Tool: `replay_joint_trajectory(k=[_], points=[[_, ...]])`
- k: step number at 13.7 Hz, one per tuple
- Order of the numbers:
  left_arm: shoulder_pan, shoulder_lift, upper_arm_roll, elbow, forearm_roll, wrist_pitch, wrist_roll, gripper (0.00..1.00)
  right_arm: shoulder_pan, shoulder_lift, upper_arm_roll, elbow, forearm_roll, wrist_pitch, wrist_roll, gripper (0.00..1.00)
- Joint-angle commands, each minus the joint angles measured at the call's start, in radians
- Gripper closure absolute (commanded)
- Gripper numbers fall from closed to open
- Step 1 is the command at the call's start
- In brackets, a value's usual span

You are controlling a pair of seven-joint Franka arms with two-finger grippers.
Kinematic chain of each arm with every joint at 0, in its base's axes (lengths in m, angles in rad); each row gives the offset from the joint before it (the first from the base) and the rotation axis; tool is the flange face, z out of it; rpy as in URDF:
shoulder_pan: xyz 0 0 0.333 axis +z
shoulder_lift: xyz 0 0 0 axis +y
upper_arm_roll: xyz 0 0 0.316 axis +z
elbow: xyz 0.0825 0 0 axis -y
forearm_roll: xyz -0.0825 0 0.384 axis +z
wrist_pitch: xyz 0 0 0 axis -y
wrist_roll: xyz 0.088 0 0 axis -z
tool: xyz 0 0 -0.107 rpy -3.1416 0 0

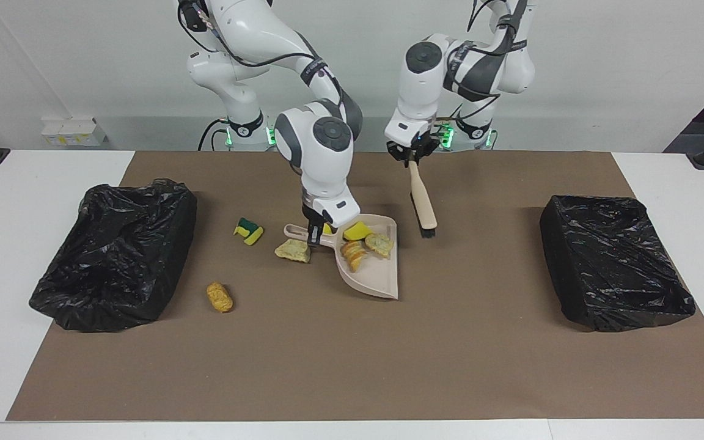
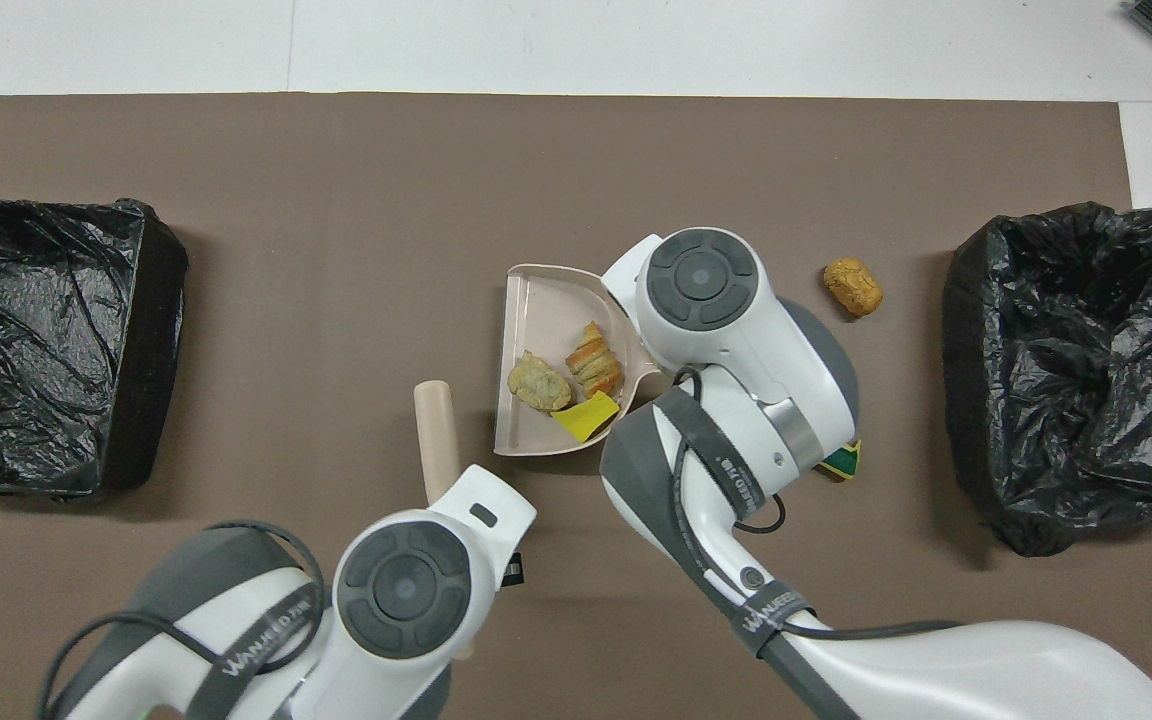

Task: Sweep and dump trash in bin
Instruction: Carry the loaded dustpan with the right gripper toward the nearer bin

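The right gripper, just left of centre in the facing frame, is closed on the handle of the dustpan, which sits at the middle of the brown mat with its open mouth toward the right of that frame. The left gripper, at upper centre of the same frame, is closed on the handle of the brush; the brush hangs tilted, bristles down, beside the dustpan on the side toward the left arm's end of the table, apart from it. Whether the bristles touch the mat cannot be told. Three pieces of trash lie in the dustpan: a yellow sponge at the handle end, a striped bread chunk and a pale round chunk side by side next to it. Four more pieces lie on the mat left of the dustpan's pan in the facing frame: a pale chunk close beside the handle, a green-and-yellow sponge farther toward the right arm's end, a golden-brown chunk lower left of both, and a yellow piece partly hidden behind the right gripper. In the overhead frame the right arm hides most of the green-and-yellow sponge. One black bin stands at centre left of the facing frame, a second bin at centre right, both on the mat
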Motion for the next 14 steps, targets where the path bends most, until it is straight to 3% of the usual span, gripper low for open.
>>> replay_joint_trajectory(k=[1, 4, 7, 14], points=[[-0.049, -0.027, 0.009, -0.080, 0.005, 0.095, -0.071, 1.00, -0.075, -0.082, 0.008, -0.017, 0.075, -0.010, -0.125, 1.00], [-0.092, -0.010, 0.009, -0.090, -0.038, 0.147, -0.093, 1.00, -0.149, -0.108, 0.008, 0.012, 0.118, -0.080, -0.220, 1.00], [-0.158, 0.060, 0.009, -0.126, -0.041, 0.304, -0.174, 1.00, -0.248, -0.128, 0.008, 0.056, 0.156, -0.160, -0.332, 1.00], [-0.184, 0.076, 0.009, -0.156, -0.116, 0.332, -0.047, 1.00, -0.455, -0.187, 0.003, 0.099, 0.219, -0.234, -0.519, 1.00]])
